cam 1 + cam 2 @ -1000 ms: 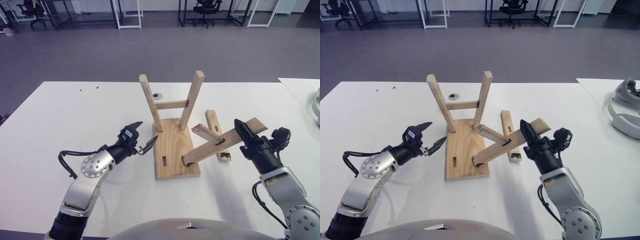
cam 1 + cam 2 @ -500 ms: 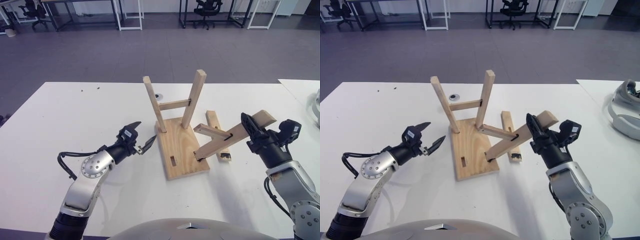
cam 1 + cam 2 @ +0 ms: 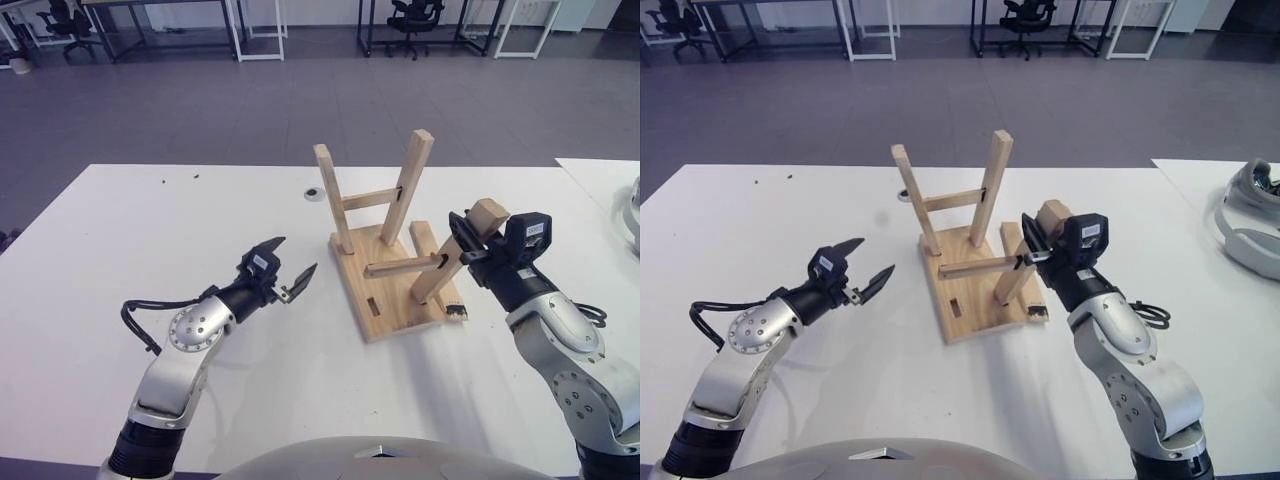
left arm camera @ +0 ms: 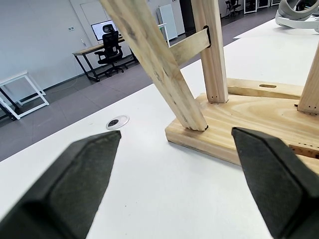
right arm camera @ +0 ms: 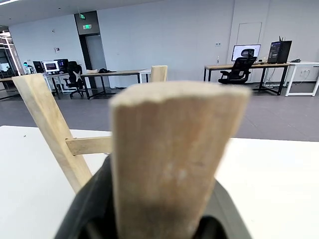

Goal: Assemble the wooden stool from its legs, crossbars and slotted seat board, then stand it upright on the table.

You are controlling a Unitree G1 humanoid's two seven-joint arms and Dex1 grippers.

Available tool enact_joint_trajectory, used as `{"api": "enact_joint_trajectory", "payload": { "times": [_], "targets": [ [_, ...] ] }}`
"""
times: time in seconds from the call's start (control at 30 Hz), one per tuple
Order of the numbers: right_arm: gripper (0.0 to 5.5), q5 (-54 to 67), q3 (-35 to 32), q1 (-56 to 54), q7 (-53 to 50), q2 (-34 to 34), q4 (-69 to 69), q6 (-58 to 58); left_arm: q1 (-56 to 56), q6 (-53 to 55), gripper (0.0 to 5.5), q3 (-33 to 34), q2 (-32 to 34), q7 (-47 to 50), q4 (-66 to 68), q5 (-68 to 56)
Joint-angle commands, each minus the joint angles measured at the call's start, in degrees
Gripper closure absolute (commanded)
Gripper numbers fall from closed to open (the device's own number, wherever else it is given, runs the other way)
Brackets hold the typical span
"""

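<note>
right gripper (image 3: 464, 238) is clamping the loose leg (image 3: 433, 277), long axis leaning toward 1 o'clock, foot on the seat board (image 3: 400, 306); left gripper (image 3: 297, 254) is hovering, fingers spread wide, at its 9 o'clock.

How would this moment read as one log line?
seat board: flat, two legs standing | right gripper: shut on third leg | left gripper: open

1. One seat board (image 3: 400, 310).
2. Four legs (image 3: 412, 185): two standing at the board's far end, one leg (image 3: 438, 275) in my right gripper (image 3: 466, 238), one lying right of the board.
3. Two crossbars (image 3: 370, 199).
4. One headset (image 3: 1243, 238), far right.
5. One round grommet (image 3: 314, 193), far.
</note>
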Motion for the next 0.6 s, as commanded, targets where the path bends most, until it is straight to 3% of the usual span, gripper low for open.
{"api": "enact_joint_trajectory", "payload": {
  "times": [0.03, 0.07, 0.23, 0.43, 0.5, 0.6],
  "targets": [
    [4.39, -0.46, -1.95, -3.01, 3.17, 0.75, 1.92, -0.05, -0.76, 0.07, 1.4, 0.01, -0.12, 0.49, 1.09, 0.83],
    [4.39, -0.53, -2.59, -3.89, 4.37, 0.48, 1.65, -0.53, -0.65, 0.03, 1.4, 0.08, -0.18, 0.56, 1.09, 0.73],
    [3.24, 11.66, -10.8, -11.33, 4.78, 2.97, 0.95, -0.03, -0.76, -0.58, 1.4, -0.25, -0.48, 0.72, 1.5, 0.91],
    [2.14, 23.47, -26.94, -22.98, 3.14, -3.96, 14.15, -1.06, -0.41, -1.18, 1.4, 0.81, -1.1, 1.05, 1.64, 0.4],
    [1.88, 18.52, -25.6, -20.71, 2.35, -5.05, 20.29, 1.15, -0.85, -1.5, 1.4, 0.96, -1.27, 1.1, 2.02, 0.41],
    [1.38, 10.28, -17.09, -12.85, 3.25, -2.88, 24.07, 4.04, -2.32, -1.78, 1.4, 0.81, -1.54, 1.05, 2.71, 0.58]
  ]
}}
